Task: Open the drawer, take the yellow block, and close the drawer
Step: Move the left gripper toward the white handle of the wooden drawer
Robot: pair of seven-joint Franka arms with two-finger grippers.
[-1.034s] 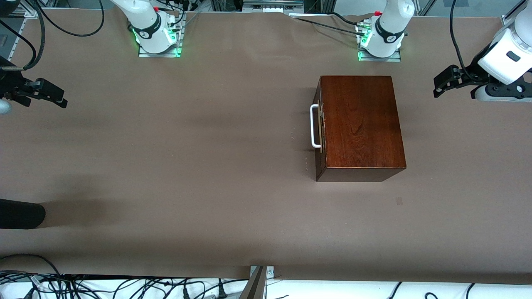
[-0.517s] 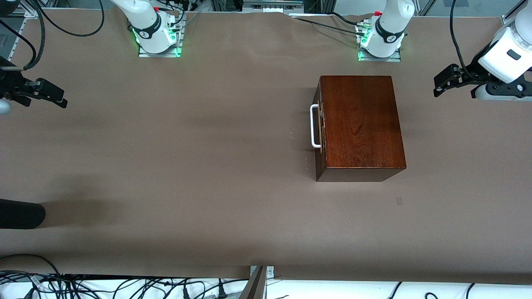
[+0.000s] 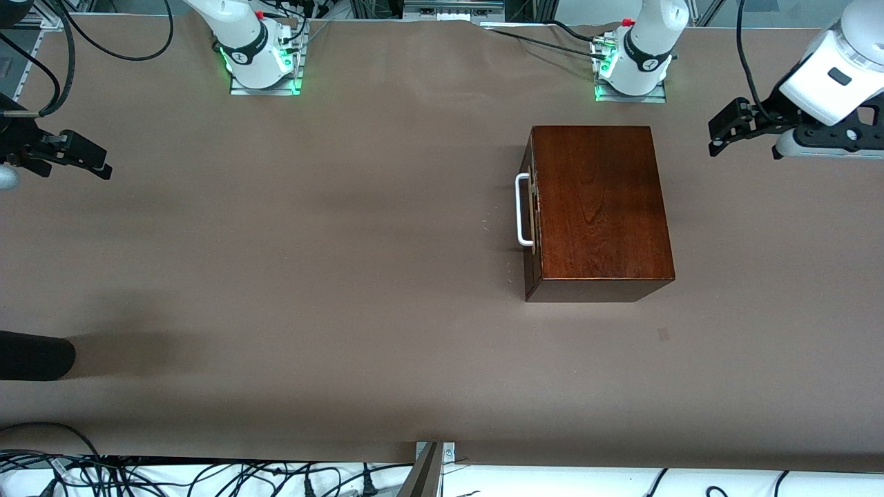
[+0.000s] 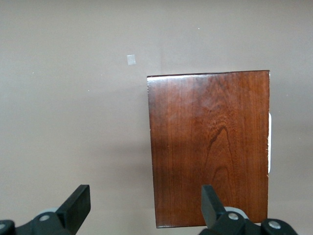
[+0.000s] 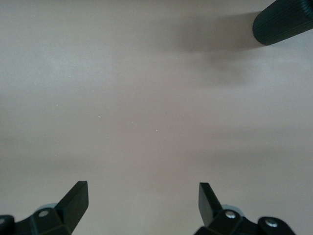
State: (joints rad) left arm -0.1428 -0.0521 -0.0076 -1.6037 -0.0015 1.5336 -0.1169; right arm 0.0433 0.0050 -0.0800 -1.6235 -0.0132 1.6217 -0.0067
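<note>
Brown table (image 3: 345,276), black ribbed cylinder (image 3: 34,355), cables (image 3: 207,476)

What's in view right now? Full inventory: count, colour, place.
wooden box: 1, glossy dark brown, on the table toward the left arm's end.
drawer: 1, dark reddish-brown front, shut in the box, facing the right arm's end.
handle: 1, white bar, on the drawer front.
table: 1, brown cover.
black cylinder: 1, at the right arm's end.
yellow block: none visible.
left gripper: 1, black, open, over the table near the box.
right gripper: 1, black, open, waiting over its end.
</note>
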